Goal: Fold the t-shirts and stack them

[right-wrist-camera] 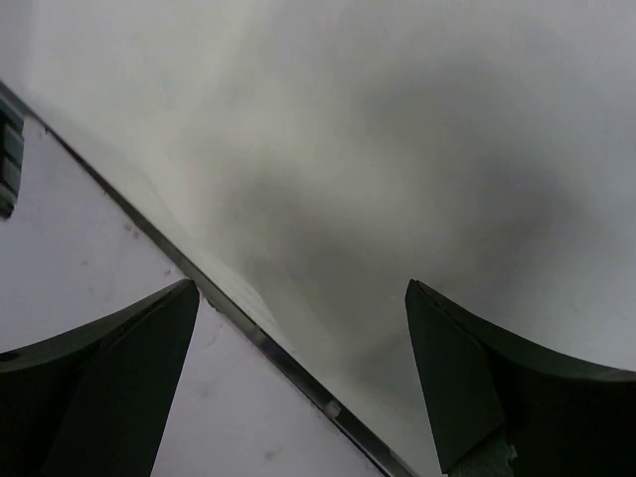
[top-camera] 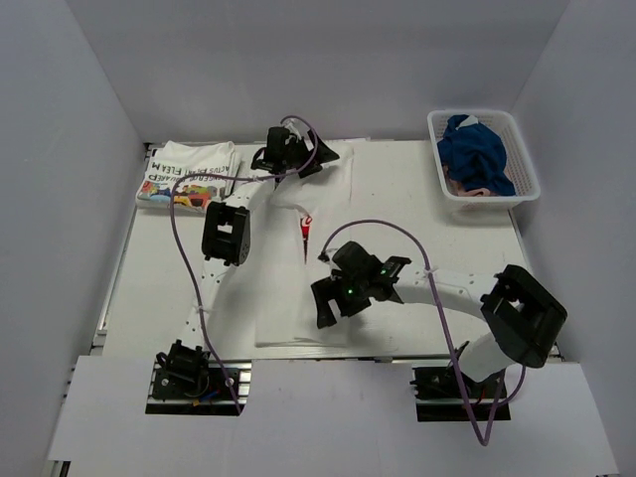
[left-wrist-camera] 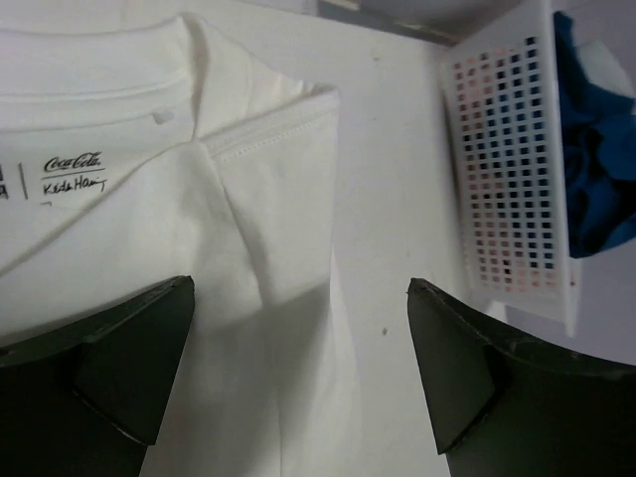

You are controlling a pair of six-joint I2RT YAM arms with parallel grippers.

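The spread t-shirt (top-camera: 283,298) lies mid-way across the table (top-camera: 417,229), near hem at the table's edge under the right gripper (top-camera: 328,303), collar under the left gripper (top-camera: 288,149), both with jaws apart; folded t-shirt (top-camera: 187,174) far left, basket (top-camera: 517,189) far right, open tabletop between

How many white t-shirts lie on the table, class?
2. One folded t-shirt sits at the far left corner; one spread t-shirt lies in the middle. The basket holding blue cloth may hide more.

White t-shirts (top-camera: 290,310), white mesh basket (top-camera: 444,181), blue cloth (top-camera: 479,155).
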